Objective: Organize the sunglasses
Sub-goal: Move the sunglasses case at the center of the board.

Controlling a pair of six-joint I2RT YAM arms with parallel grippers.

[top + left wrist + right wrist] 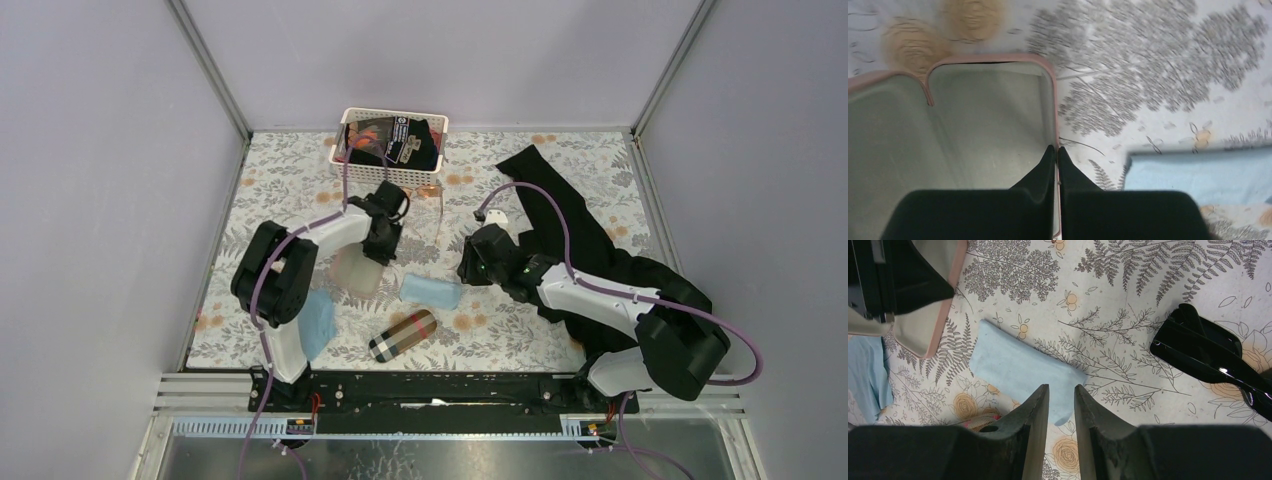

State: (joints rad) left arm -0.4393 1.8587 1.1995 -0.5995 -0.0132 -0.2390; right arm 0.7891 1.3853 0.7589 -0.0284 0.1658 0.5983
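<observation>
- Left gripper [1057, 152] is clamping shut on the side rim of the open pink case [998, 115], one finger inside and one outside.
- The pink case is lying open on the floral table [290, 190], with its pale lining showing.
- Right gripper [1061, 390] is hanging with its jaws slightly parted and nothing between them, over a folded blue cloth [1023, 370].
- Black sunglasses [1205, 352] are lying on the table to the right of that cloth, apart from it and outside any case.
- The wire-framed pair [438, 212] is possibly the faint thin shape just below the basket, but it is too small to be sure.
- White basket [392, 115] at the far edge is holding dark items with an orange patch, contents unclear.
- Plaid case [402, 335] is lying closed near the arm bases.
- A second blue cloth [318, 322] is sitting by the left arm.
</observation>
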